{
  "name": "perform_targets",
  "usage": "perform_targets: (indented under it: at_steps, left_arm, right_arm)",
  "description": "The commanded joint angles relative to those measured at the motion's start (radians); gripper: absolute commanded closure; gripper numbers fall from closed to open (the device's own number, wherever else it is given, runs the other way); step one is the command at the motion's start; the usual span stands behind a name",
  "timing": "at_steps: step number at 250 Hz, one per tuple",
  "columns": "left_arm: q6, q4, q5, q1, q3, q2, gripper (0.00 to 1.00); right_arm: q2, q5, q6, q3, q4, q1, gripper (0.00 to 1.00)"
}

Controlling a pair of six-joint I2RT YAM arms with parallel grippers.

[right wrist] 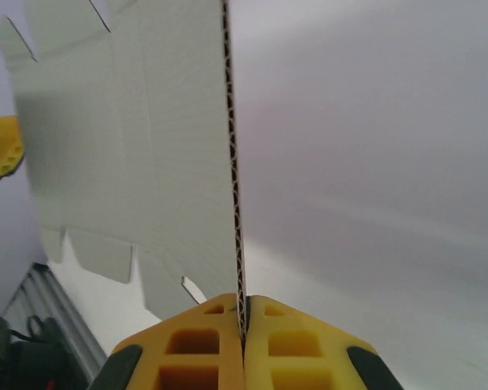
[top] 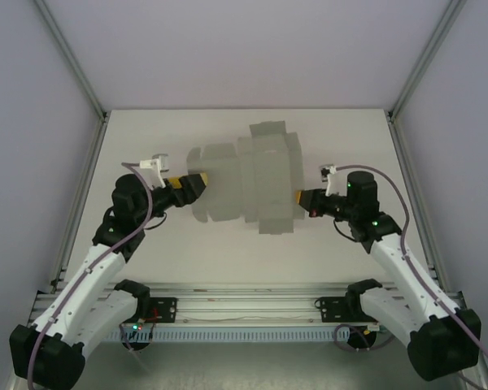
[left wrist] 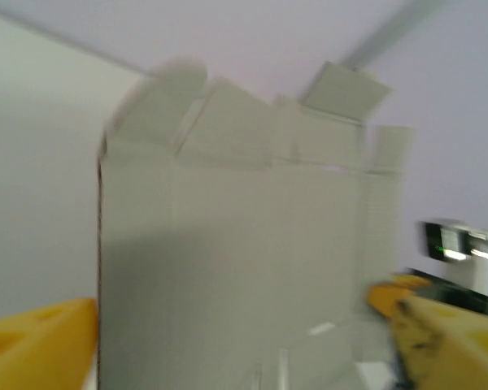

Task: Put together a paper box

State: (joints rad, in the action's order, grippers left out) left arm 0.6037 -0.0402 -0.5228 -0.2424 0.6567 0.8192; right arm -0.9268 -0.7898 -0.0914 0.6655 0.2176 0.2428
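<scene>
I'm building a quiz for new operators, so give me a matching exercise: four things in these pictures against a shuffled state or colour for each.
Things:
1. paper box
2. left end effector
3. right end effector
4. table

States:
A. white
B. clamped on a card edge
C. grey, flat, flaps unfolded
D. fingers spread apart

Pairs: 1-C; 2-D; 3-B; 4-A
</scene>
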Motion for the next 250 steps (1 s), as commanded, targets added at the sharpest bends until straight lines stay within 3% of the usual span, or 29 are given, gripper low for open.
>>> perform_targets:
  at_steps: [1, 19, 35, 58, 84, 105, 131, 175, 216, 250]
  left_arm:
    - [-0.046, -0.311, 0.381, 0.004, 0.056, -0.007, 0.00]
    - [-0.046, -0.386, 0.462, 0.004, 0.073, 0.006, 0.00]
    - [-0.047, -0.384, 0.456, 0.005, 0.069, 0.014, 0.00]
    - [-0.045, -0.306, 0.331, 0.005, 0.051, 0.022, 0.00]
    - [-0.041, -0.219, 0.146, 0.003, 0.047, 0.057, 0.00]
    - [-0.031, -0.209, 0.099, 0.002, 0.064, 0.092, 0.00]
    - [-0.022, -0.184, 0.055, 0.001, 0.083, 0.142, 0.00]
    - [0.020, -0.074, -0.087, 0.001, 0.130, 0.269, 0.00]
    - [0.005, -0.078, -0.121, -0.015, 0.248, 0.428, 0.01]
    - [-0.012, -0.113, -0.154, -0.046, 0.365, 0.578, 0.12]
  right_arm:
    - [-0.064, 0.151, 0.311, 0.065, 0.187, 0.017, 1.00]
    - [-0.120, 0.284, 0.417, 0.096, 0.220, 0.052, 1.00]
    - [-0.177, 0.329, 0.574, 0.119, 0.229, 0.086, 1.00]
    - [-0.265, 0.357, 0.797, 0.187, 0.262, 0.118, 1.00]
    - [-0.363, 0.513, 0.941, 0.282, 0.257, 0.165, 1.00]
    - [-0.420, 0.624, 1.068, 0.322, 0.199, 0.202, 1.00]
    - [-0.462, 0.676, 1.210, 0.329, 0.099, 0.240, 1.00]
    - [-0.541, 0.823, 1.307, 0.284, -0.055, 0.341, 1.00]
    - [-0.605, 0.816, 1.283, 0.276, -0.147, 0.373, 1.00]
    - [-0.658, 0.864, 1.268, 0.311, -0.157, 0.388, 1.00]
